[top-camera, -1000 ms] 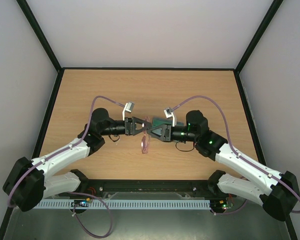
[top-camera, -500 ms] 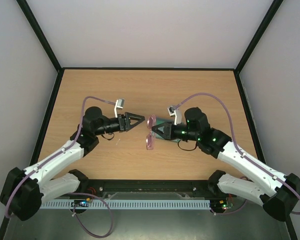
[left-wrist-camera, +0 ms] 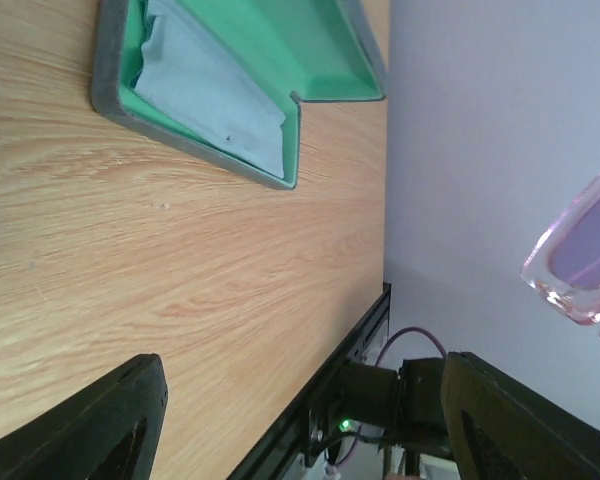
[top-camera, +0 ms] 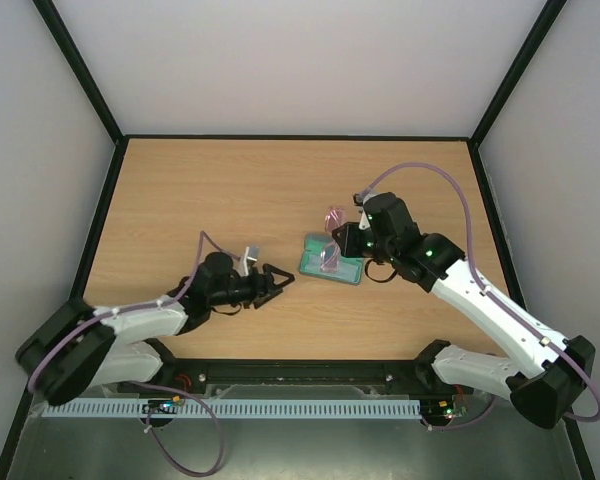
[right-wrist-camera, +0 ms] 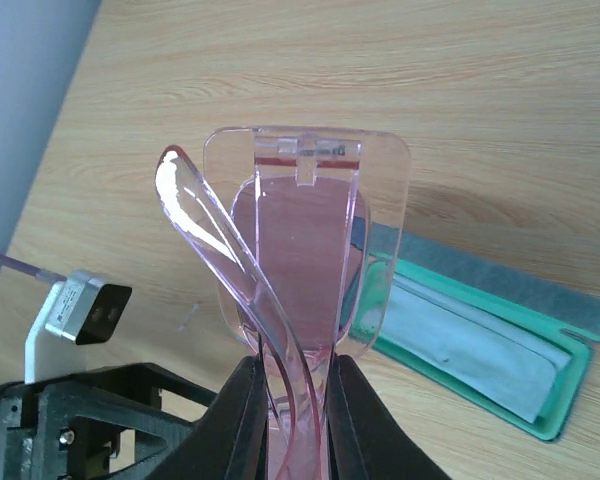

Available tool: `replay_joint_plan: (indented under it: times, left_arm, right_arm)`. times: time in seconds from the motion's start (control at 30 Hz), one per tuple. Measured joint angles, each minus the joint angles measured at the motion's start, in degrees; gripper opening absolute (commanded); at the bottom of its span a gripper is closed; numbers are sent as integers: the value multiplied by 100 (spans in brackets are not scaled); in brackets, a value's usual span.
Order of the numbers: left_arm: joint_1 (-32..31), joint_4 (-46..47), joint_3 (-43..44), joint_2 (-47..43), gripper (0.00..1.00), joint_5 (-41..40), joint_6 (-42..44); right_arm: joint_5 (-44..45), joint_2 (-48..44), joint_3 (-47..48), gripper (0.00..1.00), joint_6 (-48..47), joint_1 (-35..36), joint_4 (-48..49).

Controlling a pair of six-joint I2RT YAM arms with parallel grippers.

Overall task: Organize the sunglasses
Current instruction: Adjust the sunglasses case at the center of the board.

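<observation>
From where I stand, nothing here can be read: no lettering, brand, number or sign shows clearly on any surface. The only candidate is a tiny dark mark by the hinge at the top of the sunglasses [right-wrist-camera: 302, 240], too small to make out

The left arm [top-camera: 130, 322] and the right arm [top-camera: 488, 310] are each wearing white shells close to the black base rail [top-camera: 300, 372], are showing black rounded housings farther from it, and are carrying a thin mauve cable [top-camera: 420, 166], while small green lights [top-camera: 427, 250] are glowing on the right one.
</observation>
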Motion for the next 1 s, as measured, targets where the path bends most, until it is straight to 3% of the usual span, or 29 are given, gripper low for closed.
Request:
replay_joint_plan:
  times: [0.23, 0.4, 0.53, 0.7, 1.0]
  left_arm:
    - [-516, 2240, 31, 2070, 73, -680, -793]
    - [-557, 3606, 136, 3556, 72, -1043, -1303]
    - [-581, 4404, 280, 4251, 72, -1259, -1552]
    - [-592, 4666, 748, 4734, 72, -1478, -1639]
    - [-468, 4325, 1360, 4959, 73, -1744, -1519]
  right_arm:
    - [111, 107, 52, 11, -70, -232, -173]
    - [114, 136, 103, 11, -125, -385, -240]
    - [114, 181, 245, 11, -164, -450, -269]
    - [116, 212, 391, 11, -251, -520, -306]
    - [94, 308, 442, 11, -420, -710, -411]
